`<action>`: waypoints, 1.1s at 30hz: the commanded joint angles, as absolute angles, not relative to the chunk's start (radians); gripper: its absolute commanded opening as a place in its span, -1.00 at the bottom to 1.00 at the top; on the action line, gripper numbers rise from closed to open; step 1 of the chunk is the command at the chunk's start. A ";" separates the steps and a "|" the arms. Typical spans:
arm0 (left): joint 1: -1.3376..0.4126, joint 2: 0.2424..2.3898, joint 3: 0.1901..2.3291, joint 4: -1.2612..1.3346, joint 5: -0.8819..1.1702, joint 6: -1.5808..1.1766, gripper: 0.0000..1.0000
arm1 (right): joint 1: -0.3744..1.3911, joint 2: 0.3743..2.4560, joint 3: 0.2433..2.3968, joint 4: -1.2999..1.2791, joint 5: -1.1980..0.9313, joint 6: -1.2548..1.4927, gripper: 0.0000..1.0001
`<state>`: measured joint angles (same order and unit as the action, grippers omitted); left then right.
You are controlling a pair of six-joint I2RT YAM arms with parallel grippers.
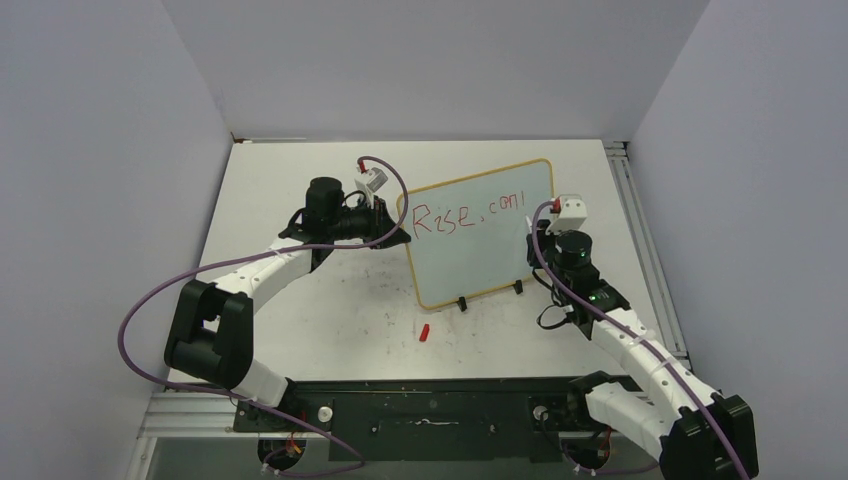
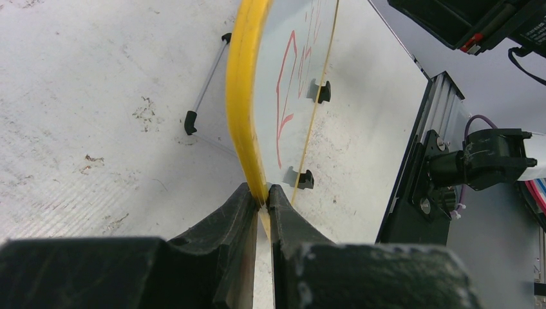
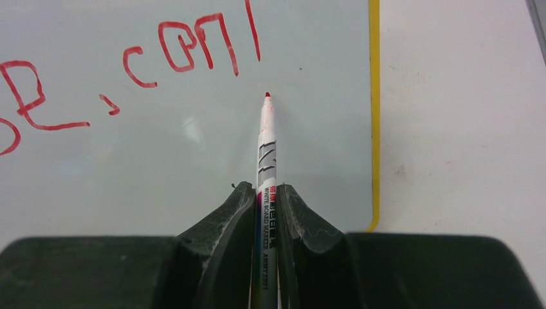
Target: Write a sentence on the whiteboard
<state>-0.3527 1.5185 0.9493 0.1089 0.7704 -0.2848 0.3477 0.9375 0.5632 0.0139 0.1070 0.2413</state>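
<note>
Whiteboard (image 1: 480, 235) is standing propped on the table (image 1: 330, 320), its yellow-framed left edge pinched tight by the left gripper (image 2: 260, 193), while the right gripper (image 3: 264, 193), clamped on a red marker (image 3: 266, 141), is holding the tip just under the unfinished sentence (image 1: 470, 212). Writing looks mid-word, and the next stroke likely calls for light, steady contact.

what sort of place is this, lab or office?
Probably a lab test cell: grey walls box in a scuffed white table, aluminium rail along its edge, two robot arms bolted at the front.
</note>
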 commanded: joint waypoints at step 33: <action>-0.356 1.485 1.002 0.109 0.767 -0.256 -1.00 | 0.357 0.972 0.550 0.065 0.112 0.245 -0.89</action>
<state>-0.3538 1.5185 0.9546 0.1005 0.7670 -0.2802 0.3485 1.0069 0.5747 0.0879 0.1146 0.2153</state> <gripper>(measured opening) 0.091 0.152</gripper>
